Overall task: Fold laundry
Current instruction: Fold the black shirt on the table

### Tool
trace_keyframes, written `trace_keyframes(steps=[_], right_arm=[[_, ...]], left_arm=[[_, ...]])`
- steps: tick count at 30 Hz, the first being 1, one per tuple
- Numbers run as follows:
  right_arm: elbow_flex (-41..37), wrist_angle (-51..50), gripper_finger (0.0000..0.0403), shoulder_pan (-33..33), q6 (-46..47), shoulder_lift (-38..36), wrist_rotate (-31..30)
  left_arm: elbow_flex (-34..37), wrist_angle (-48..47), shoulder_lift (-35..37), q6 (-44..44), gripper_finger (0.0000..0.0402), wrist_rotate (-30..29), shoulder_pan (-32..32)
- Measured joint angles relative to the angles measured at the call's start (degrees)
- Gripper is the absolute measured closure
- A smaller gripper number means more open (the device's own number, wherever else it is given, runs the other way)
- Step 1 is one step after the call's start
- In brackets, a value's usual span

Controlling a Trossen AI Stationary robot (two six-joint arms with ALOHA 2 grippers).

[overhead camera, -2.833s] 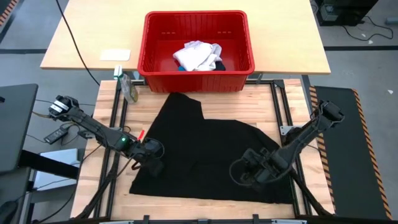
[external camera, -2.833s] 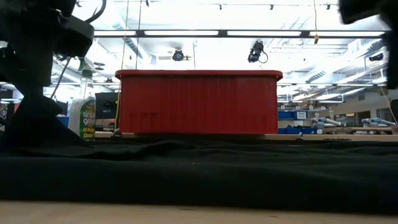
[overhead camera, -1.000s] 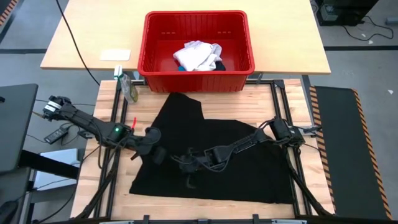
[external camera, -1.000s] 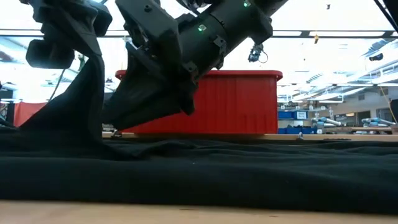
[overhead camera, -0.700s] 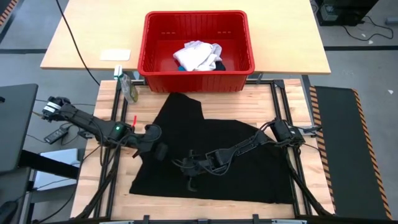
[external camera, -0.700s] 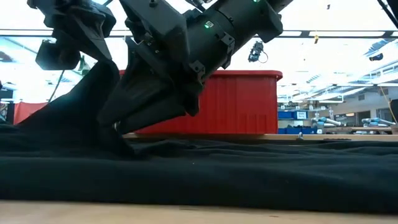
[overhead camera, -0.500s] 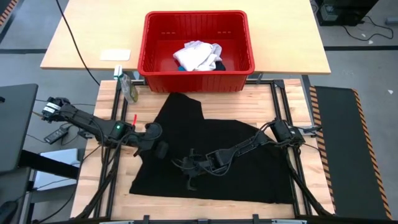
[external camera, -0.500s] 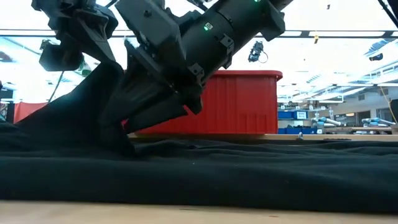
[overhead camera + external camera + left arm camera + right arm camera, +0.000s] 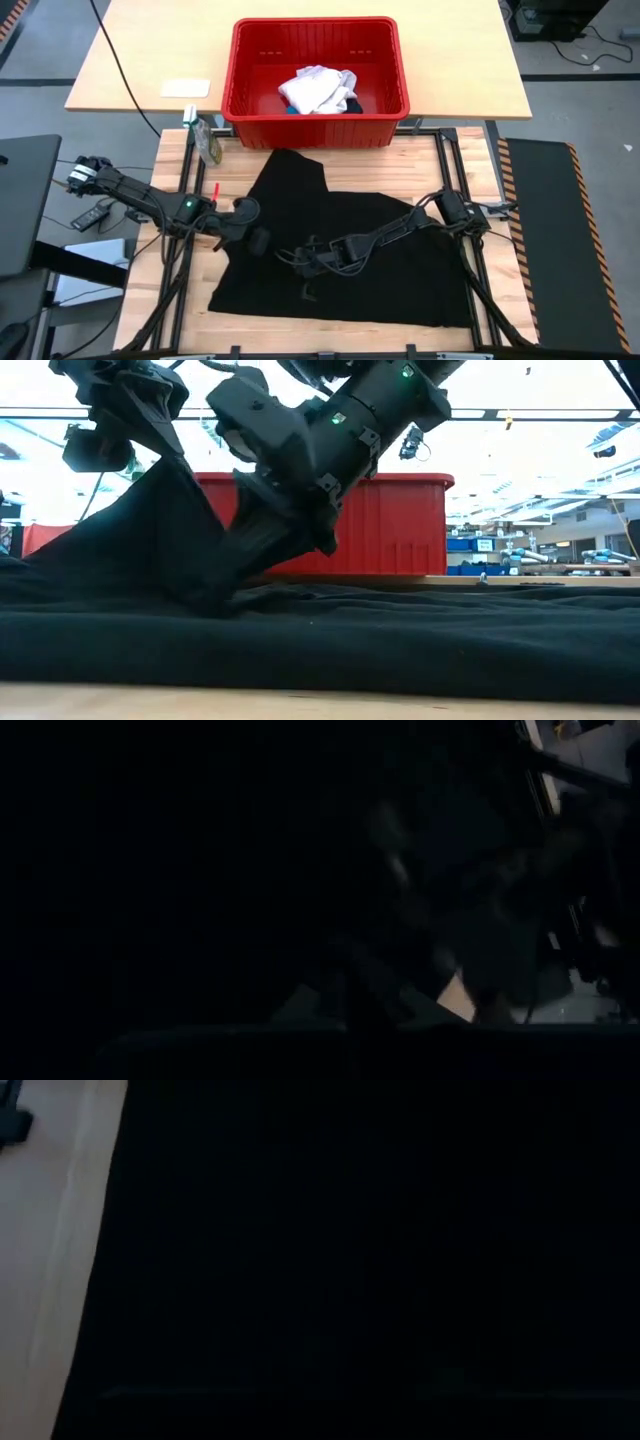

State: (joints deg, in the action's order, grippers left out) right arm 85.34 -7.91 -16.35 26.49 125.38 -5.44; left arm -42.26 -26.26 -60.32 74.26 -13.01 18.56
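The black shirt (image 9: 345, 240), spread in front of the red basket (image 9: 316, 128), is pinched and lifted at its edge by the left gripper (image 9: 256, 238), with the right gripper down at its middle, while a white garment (image 9: 316, 90) is held in that basket.

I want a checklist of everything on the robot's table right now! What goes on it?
Surface: wooden table, mostly covered.
Job's things: black shirt spread flat, left edge lifted; white garment in the red basket.
Clutter: spray bottle near the basket.
Grippers: left gripper shut on the black shirt; right gripper shut, down at the shirt beside it.
Cables: black cable across the far table.
Surroundings: lab room behind, no person seen.
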Motion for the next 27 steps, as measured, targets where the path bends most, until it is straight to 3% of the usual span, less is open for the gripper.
trace_keyframes(steps=[3,5,7,11,19,27], right_arm=[[0.0,-5.4,0.0391,0.3,0.5,-2.1,2.8],[0.0,-7.7,0.0395,0.5,-1.0,-3.6,8.0],[0.0,-8.3,0.0395,0.9,-2.5,-5.4,14.3],[0.1,-4.5,0.0397,1.4,-3.3,-6.6,24.4],[0.0,4.3,0.0396,1.4,2.8,-1.8,29.3],[0.0,5.8,0.035,-0.5,5.0,0.2,31.5]], left_arm=[[0.0,-1.6,0.0,-4.2,0.0401,7.6,0.2],[0.0,-3.6,-0.1,-6.9,0.0401,16.5,0.8],[0.0,-5.6,-0.6,-5.9,0.0401,20.6,2.3],[0.0,-6.4,-0.9,-1.8,0.0401,21.0,6.7],[0.0,-6.7,-7.1,8.4,0.0401,19.4,14.2],[0.0,-0.9,-11.3,17.4,0.04,18.9,20.2]])
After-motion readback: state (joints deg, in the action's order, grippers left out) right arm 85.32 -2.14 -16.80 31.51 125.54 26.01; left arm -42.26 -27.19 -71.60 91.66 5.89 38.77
